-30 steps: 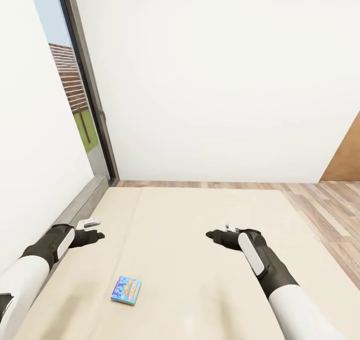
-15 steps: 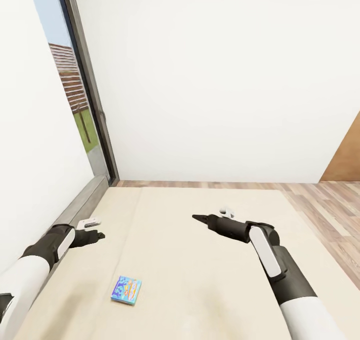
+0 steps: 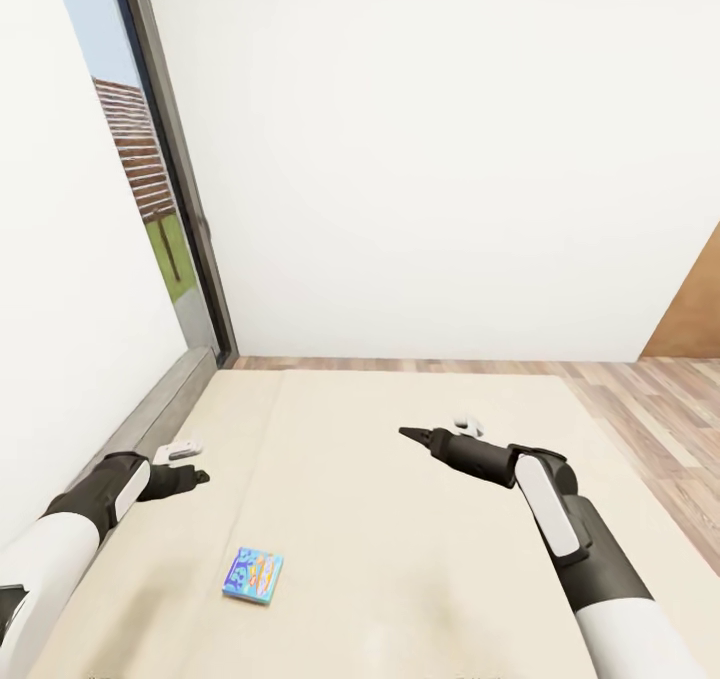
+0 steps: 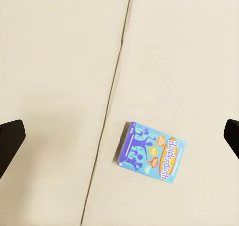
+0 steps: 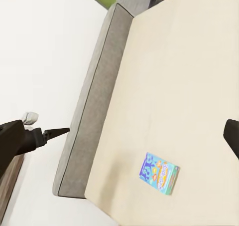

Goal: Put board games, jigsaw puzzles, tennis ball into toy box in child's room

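A narrow blue printed game box [image 3: 252,578] lay flat on the beige mattress [image 3: 380,559] nearest the robot, both empty-handed grippers, left [image 3: 197,477] and right [image 3: 408,433], hovering wide open beyond it, before the white wall [image 3: 430,159].

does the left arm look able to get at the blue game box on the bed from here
Probably yes. The blue game box lies flat and alone on the beige mattress, with nothing between it and the open left pincer hovering nearby.
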### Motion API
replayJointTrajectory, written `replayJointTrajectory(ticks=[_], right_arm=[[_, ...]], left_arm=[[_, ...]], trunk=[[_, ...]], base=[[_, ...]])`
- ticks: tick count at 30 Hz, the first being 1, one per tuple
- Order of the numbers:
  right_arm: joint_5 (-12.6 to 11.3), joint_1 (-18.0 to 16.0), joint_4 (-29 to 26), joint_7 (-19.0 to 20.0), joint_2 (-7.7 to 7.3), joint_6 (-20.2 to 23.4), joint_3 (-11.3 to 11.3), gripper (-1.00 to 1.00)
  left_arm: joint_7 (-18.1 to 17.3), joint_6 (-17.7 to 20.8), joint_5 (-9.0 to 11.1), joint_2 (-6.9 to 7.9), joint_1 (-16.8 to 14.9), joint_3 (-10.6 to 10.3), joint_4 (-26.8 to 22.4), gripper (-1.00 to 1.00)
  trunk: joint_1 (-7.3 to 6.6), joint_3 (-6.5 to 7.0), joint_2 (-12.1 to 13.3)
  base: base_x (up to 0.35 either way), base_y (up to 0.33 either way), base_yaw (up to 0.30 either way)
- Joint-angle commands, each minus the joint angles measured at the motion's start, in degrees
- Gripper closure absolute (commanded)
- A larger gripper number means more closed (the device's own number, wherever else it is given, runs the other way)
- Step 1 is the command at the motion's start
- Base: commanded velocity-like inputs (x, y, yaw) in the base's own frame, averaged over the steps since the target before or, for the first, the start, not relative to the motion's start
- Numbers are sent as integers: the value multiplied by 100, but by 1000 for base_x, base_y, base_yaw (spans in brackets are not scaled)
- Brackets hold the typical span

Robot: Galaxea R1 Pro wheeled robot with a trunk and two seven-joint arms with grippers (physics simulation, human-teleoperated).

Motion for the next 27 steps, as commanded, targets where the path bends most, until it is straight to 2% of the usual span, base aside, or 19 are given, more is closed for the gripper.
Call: replayJointTrajectory(ticks=[1, 5, 7, 11, 17, 27], right_arm=[[27, -2, -2, 30, -4, 14, 0, -100], [26, 7, -2, 30, -4, 14, -8, -100], [27, 9, -2, 30, -4, 14, -10, -100], [27, 13, -2, 30, -4, 14, -7, -100], [25, 32, -5, 37, -4, 14, -6, -100], [31, 95, -10, 39, 3, 13, -9, -100]], left_arm=[[0, 40, 38, 0, -4, 16, -4, -100], [-239, 40, 41, -2, -5, 16, 20, -100], [-658, 33, 31, -1, -5, 14, 26, -100], [-1012, -42, 23, 8, -5, 9, 29, -100], [-1159, -324, 28, 12, -5, 0, 36, -100], [-1178, -386, 17, 9, -5, -2, 39, -100]], trunk=[[3, -22, -13], [3, -59, -13], [3, -78, -13], [3, -116, -13], [3, -172, -13], [3, -267, -13]], base=[[0, 0, 0], [0, 0, 0], [0, 0, 0], [0, 0, 0], [0, 0, 0], [0, 0, 0]])
